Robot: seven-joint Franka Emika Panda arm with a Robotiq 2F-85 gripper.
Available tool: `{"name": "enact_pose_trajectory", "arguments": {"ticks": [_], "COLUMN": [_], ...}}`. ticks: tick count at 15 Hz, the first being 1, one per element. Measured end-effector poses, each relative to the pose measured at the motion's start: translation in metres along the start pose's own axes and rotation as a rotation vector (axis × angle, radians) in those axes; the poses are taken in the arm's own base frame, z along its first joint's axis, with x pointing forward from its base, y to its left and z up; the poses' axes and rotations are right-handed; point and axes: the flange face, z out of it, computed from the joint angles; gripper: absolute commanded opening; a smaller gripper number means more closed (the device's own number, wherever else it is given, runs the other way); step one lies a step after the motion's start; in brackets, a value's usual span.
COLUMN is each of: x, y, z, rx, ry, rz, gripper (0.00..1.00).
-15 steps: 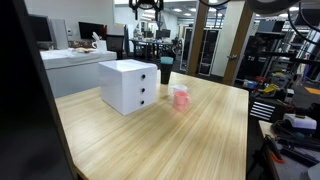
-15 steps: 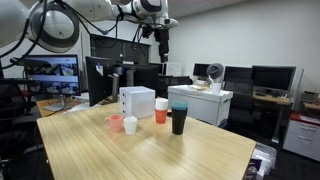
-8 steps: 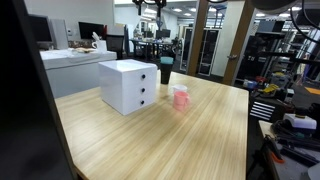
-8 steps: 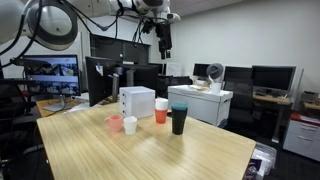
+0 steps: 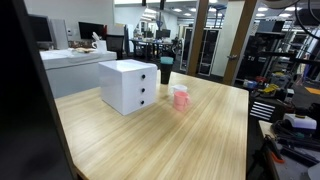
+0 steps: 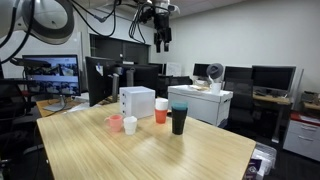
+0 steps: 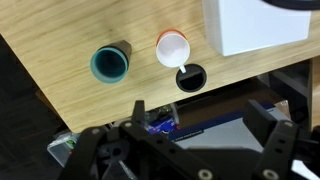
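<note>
– Wood table [image 6: 185, 155], pale grain. Inventory pls, L to R.

– Item 1: pink cup [image 6: 115, 123], toward the table's left corner in an exterior view.
Item 2: white cup [image 6: 130, 125], just beside it; touching or not, can't tell.
Item 3: white drawer box [image 6: 137, 101], dark knobs on front, behind items 1–2.
Item 4: orange cup [image 6: 161, 114], white inside, just right of the box.
Item 5: dark cup [image 6: 179, 120], teal rim, near item 4 but apart.

– Tool?

– Gripper [image 6: 161, 44]: hangs high over items 4–5, well clear of the table, touching nothing. Wrist view: fingers [image 7: 135, 108] spread wide, nothing btwn them. Orange cup lies nearest its line, close to the table's far edge. Also a black round thing [image 7: 190, 77] right at that edge; on or off the table, can't tell.

– Risks?

– Judgement only.
(a) Items 4 and 5 stand close. Wide jaws lowered on one could clip the other and tip it.
(b) Both are near the edge, so a sideways nudge could send one off.
(c) Long way down from that height. A small aiming error could put a finger on a rim, not around it.
(d) Box is just beside the orange cup, so the finger on that side gets little room.
</note>
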Motion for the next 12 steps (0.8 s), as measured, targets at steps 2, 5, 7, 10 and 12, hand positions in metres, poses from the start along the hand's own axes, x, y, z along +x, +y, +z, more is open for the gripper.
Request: {"name": "enact_pose_trajectory", "arguments": {"ticks": [2, 5, 7, 10, 12], "x": [-0.006, -0.015, -0.020, -0.027, -0.032], "y": [0.004, 0.010, 0.015, 0.021, 0.027], "z": [-0.008, -0.018, -0.025, -0.035, -0.043], "rx": [0.007, 0.010, 0.010, 0.009, 0.008], "ry": [-0.022, -0.051, -0.066, -0.083, -0.091], "rz": [-0.029, -0.061, -0.080, -0.097, -0.105], "gripper": [1.00, 1.00, 1.00, 1.00, 1.00]}}
